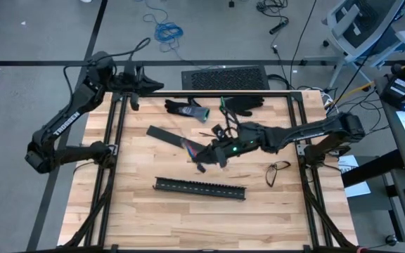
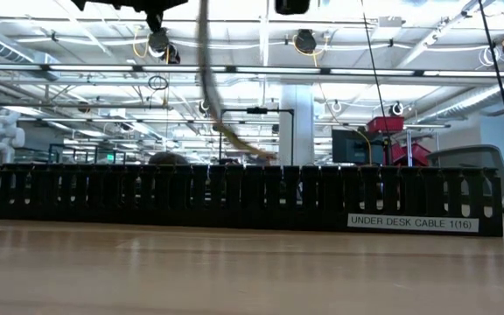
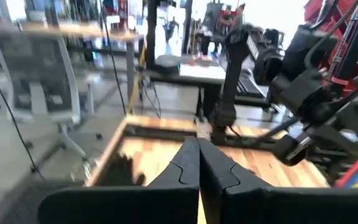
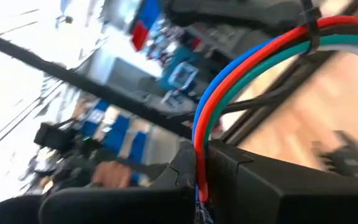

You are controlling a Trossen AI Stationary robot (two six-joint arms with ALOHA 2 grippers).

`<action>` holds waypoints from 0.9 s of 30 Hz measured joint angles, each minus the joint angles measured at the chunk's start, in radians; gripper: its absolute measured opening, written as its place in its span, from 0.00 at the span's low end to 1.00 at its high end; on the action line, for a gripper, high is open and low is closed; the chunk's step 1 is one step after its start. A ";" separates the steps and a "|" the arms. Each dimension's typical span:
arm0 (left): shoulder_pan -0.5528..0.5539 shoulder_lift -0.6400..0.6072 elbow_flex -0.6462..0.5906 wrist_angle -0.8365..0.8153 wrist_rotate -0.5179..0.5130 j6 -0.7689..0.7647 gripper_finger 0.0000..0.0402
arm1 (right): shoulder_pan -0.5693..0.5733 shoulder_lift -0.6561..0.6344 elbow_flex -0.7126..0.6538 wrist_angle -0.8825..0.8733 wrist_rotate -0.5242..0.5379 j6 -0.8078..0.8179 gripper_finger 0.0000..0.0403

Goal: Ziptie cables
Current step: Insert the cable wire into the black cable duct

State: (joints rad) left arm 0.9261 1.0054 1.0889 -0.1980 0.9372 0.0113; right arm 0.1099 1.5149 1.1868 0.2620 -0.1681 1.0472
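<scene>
The cables (image 4: 241, 74) are a bundle of blue, red and green wires with a black tie (image 4: 309, 28) around them. They arc away from my right gripper (image 4: 199, 163), which is shut on them. In the high view that gripper (image 1: 201, 160) is over the table's middle, with the coloured wires (image 1: 190, 145) beside it. My left gripper (image 1: 153, 87) is at the table's far left corner, shut and holding nothing (image 3: 197, 162). In the low view a blurred strand (image 2: 205, 70) hangs down behind the duct. My right gripper pinches the wire bundle between its two fingers near one end (image 4: 199, 149). Short ends (image 4: 199, 190) stick out behind the pinch. The rest curves away from the fingertips, up to the black tie. In the high view the bundle looks lifted off the wood.
A long black slotted duct (image 1: 199, 187) lies toward the near edge and fills the low view (image 2: 252, 199). A flat black strip (image 1: 164, 133) lies left of centre, and gloves (image 1: 188, 109) (image 1: 245, 104) lie at the far side. Glasses (image 1: 278, 171) rest at the right.
</scene>
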 joint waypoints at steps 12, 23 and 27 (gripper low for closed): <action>-0.072 0.011 0.000 -0.355 -0.043 0.050 0.00 | 0.070 0.157 0.211 0.020 -0.109 -0.233 0.02; -0.073 0.007 0.000 -0.346 -0.120 0.136 0.00 | 0.023 0.458 0.540 -0.028 -0.131 -0.267 0.02; -0.057 -0.002 0.000 -0.351 -0.170 0.167 0.00 | -0.009 0.594 0.719 -0.095 -0.147 -0.218 0.02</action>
State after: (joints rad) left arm 0.8692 1.0030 1.0893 -0.5488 0.7670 0.1780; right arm 0.1012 2.1093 1.9058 0.1670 -0.3154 0.8297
